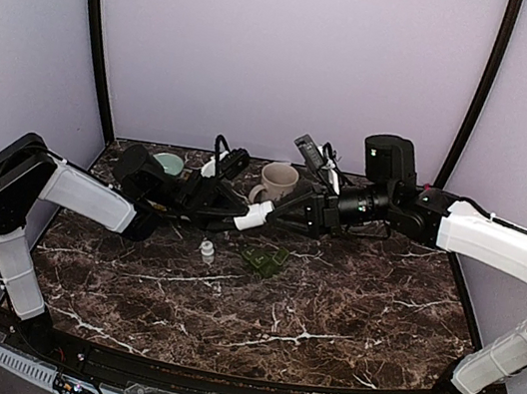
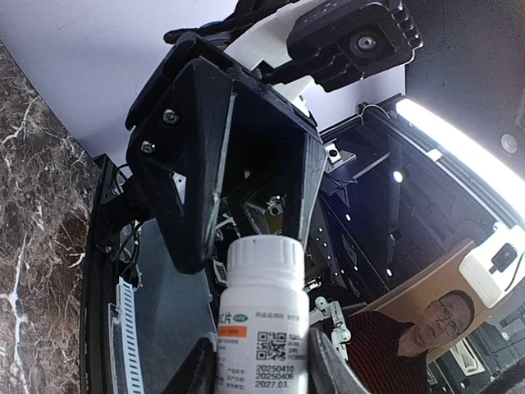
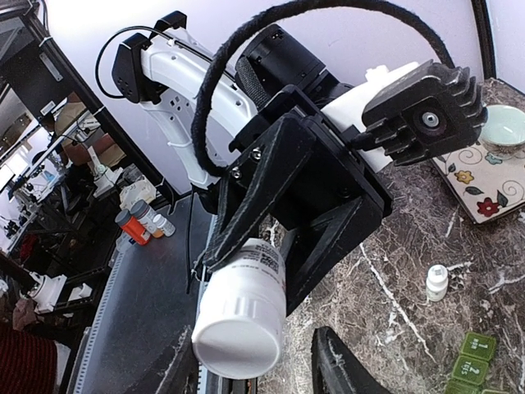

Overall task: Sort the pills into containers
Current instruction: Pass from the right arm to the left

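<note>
1. Right gripper (image 3: 256, 349) stands with its jaws apart, one finger on each side of the white cap (image 2: 262, 254). A gap shows on at least one side, so it holds nothing.
2. Left gripper (image 2: 262, 361) is clamped on the body of the pill bottle (image 3: 250, 283). It holds the bottle in the air above the marble table (image 1: 345, 312), lying roughly sideways with the cap end towards the other arm.
3. The step in hand, as I judge it, is getting the cap off so the pills can be tipped out and sorted. No loose pills are in view.
4. To do it well, centre the open fingers on the cap's rim, not on the bottle's shoulder. Close squarely so both pads bear evenly, then twist about the bottle's long axis. An off-axis twist would lever the bottle in the holding grip.
5. The holding grip should sit on the label, clear of the cap, and be firm, since smooth plastic is likely to spin.
6. Once the cap loosens, the mouth should not dip, or pills may spill.
7. The green pill organiser (image 1: 265, 259) lies on the table below, near a small white bottle (image 1: 206, 249). The mug (image 1: 278, 181) and teal bowl (image 1: 168, 161) stand further back.
</note>
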`<state>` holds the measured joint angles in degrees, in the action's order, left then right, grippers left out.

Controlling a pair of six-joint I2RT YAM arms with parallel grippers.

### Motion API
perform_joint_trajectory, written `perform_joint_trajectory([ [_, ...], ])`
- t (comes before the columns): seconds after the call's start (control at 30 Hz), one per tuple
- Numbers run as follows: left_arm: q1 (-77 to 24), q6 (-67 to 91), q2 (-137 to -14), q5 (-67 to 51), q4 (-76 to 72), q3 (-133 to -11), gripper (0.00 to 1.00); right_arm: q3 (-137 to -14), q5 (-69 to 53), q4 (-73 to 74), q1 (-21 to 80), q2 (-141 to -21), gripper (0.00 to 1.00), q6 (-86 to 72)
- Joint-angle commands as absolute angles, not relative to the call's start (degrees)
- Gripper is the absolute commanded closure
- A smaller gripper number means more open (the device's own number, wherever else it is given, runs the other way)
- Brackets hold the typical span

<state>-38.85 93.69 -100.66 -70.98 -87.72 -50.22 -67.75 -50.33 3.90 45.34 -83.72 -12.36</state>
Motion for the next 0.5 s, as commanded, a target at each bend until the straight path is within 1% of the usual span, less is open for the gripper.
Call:
perform_joint_trajectory([
  [0.0, -39.6, 92.7, -99.4, -73.6, -93.4, -52.5, 0.86, -68.5, -47.3, 4.9, 43.9, -84.9, 0.53, -12.3],
  [0.27, -39.2, 88.4, -98.4, -73.6, -88.7, -51.9, 0.86, -68.3, -47.1, 5.0, 43.9, -83.8, 0.46, -13.0],
  [0.47, -38.8, 82.1, -96.3, -73.1, -81.5, -51.2, 0.86, -67.8, -46.5, 5.9, 43.9, -82.7, 0.43, -13.3],
])
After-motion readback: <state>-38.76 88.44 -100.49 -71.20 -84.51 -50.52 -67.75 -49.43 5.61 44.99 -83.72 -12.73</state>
